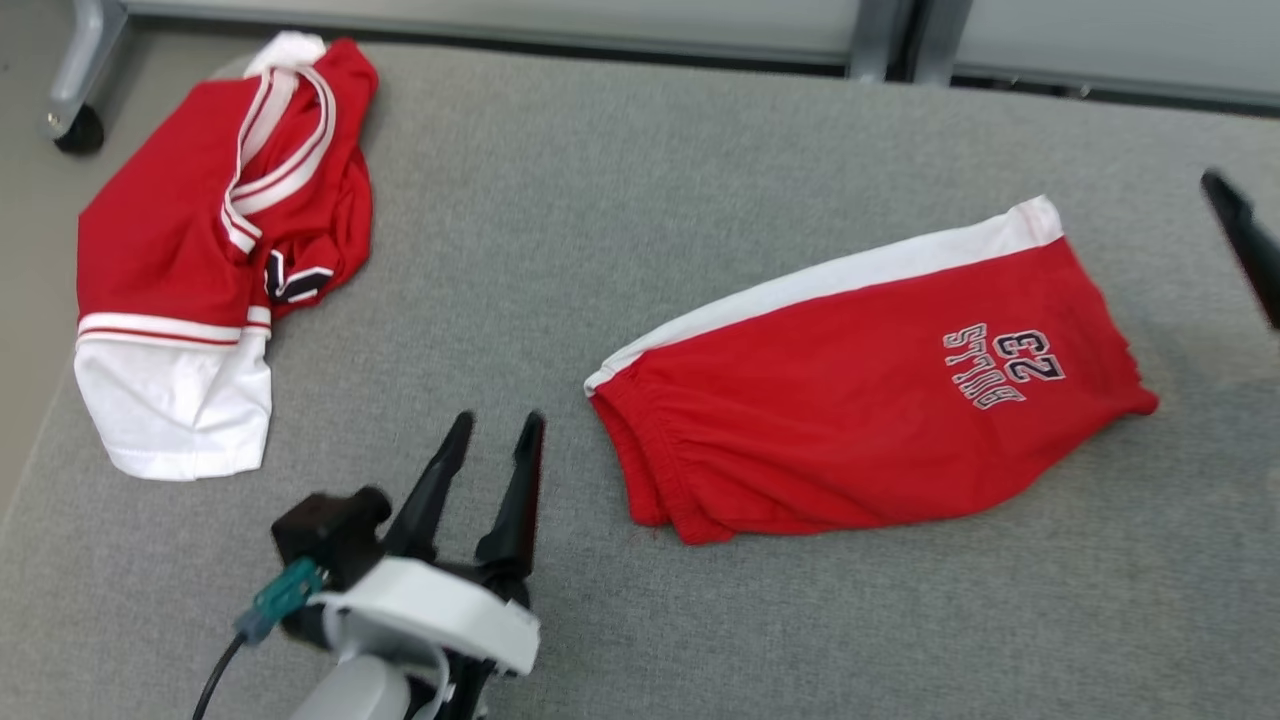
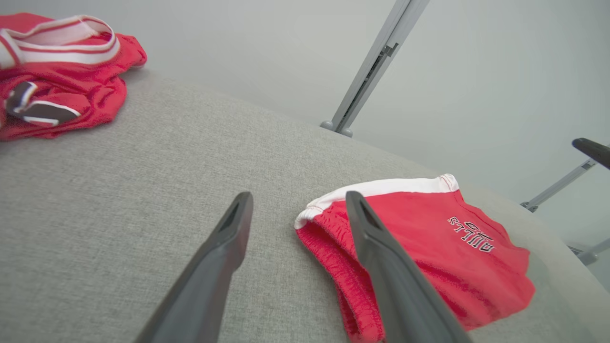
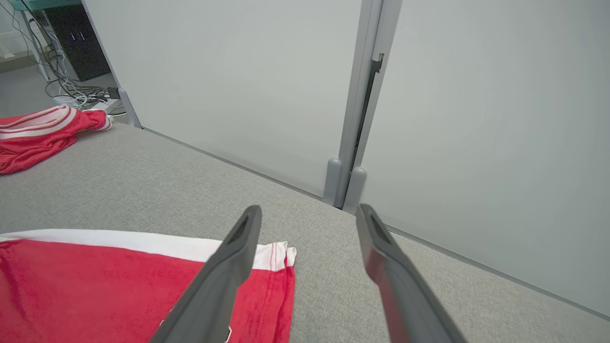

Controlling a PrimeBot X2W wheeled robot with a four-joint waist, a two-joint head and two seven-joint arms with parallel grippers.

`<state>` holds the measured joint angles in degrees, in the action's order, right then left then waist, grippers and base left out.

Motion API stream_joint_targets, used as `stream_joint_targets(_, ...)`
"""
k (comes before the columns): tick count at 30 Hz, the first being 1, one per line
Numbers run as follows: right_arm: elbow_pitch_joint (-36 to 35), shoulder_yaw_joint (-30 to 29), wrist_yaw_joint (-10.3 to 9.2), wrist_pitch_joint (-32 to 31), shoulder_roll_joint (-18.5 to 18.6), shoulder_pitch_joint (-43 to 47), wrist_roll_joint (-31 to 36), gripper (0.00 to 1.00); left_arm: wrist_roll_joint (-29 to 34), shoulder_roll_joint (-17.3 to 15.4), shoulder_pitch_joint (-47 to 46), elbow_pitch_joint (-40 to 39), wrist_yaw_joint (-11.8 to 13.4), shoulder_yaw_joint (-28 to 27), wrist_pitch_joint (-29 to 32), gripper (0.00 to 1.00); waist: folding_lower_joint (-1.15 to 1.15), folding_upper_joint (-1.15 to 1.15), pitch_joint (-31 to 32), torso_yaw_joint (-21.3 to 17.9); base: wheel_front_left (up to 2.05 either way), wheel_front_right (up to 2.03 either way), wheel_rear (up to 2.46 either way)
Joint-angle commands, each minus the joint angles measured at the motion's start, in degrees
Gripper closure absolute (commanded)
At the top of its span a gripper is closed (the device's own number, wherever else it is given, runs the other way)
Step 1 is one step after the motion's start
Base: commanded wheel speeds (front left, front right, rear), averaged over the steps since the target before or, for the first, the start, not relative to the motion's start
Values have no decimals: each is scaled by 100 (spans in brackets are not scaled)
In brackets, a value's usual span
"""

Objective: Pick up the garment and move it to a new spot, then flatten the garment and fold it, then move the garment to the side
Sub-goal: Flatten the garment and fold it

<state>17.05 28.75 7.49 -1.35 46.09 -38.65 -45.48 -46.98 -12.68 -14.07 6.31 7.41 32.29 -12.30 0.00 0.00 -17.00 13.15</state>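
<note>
Okay, folded red shorts (image 1: pixel 870 390) lie flat right of centre on the grey worktop (image 1: pixel 600 200), nothing gripping them. Near the waistband end the left gripper (image 1: pixel 497 425) has fingers spread, empty. By the white-striped hem corner the right gripper (image 3: pixel 309 212) is likewise spread, empty. A red-white jersey (image 1: pixel 170 250) sits crumpled at far left.

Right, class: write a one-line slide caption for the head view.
Folded red shorts lie on the grey surface, open left pincer beside them.
</note>
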Motion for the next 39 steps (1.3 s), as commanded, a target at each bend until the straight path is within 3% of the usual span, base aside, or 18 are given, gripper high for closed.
stream_joint_targets(1, 94, -205, 1, 367, -208, 473, 302, 0, 302, -141, 263, -36, 191, -128, -173, 0, 0, 0, 448, -217, 0, 0, 0)
stream_joint_targets(8, 121, -589, 0, 478, -884, 1654, 912, 0, 1236, -9, 1098, -508, 540, -807, -290, 0, 0, 0, 639, -421, 0, 0, 0)
stream_joint_targets(13, -88, -828, 0, -11, -1169, 1876, 1125, 0, 1904, 335, 1476, -872, 322, -1319, -283, 0, 0, 0, 401, -360, 0, 0, 0)
stream_joint_targets(19, -22, -1140, 0, -833, -1345, 1366, 1358, 0, 2322, 741, 1274, -907, -136, -1577, -284, 0, 0, 0, -110, -59, 0, 0, 0)
stream_joint_targets(27, 542, -1358, 0, -1857, -1458, 495, 1795, 0, 2434, 968, 961, -746, -551, -1592, -284, 0, 0, 0, -600, 419, 0, 0, 0)
stream_joint_targets(39, 810, -1472, 0, -2330, -1445, 556, 2297, 0, 2152, 972, 1017, -794, -410, -1465, -284, 0, 0, 0, -578, 496, 0, 0, 0)
